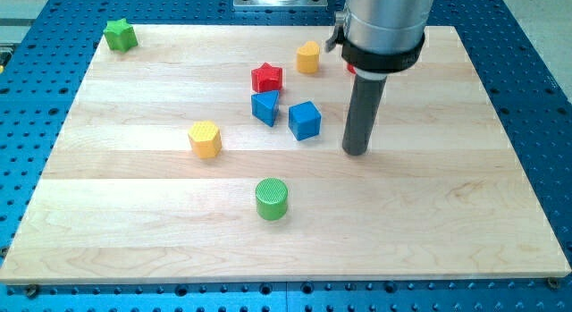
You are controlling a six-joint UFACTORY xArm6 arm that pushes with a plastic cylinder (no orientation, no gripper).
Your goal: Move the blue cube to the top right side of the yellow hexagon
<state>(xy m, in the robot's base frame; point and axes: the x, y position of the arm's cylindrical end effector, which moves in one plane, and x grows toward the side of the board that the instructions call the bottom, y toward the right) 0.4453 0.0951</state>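
Observation:
The blue cube [305,120] sits near the board's middle. The yellow hexagon [205,139] lies to its left and slightly lower. My tip [356,152] rests on the board to the right of the blue cube and a little lower, with a small gap between them. The rod rises from the tip to a grey cylinder at the view's top.
A second blue block [264,107] stands close to the cube's left. A red star [266,78] is above it, a yellow heart [308,57] further up, a green cylinder [272,198] at lower middle, a green star [119,34] at the top left corner. The wooden board [447,214] lies on a blue perforated table.

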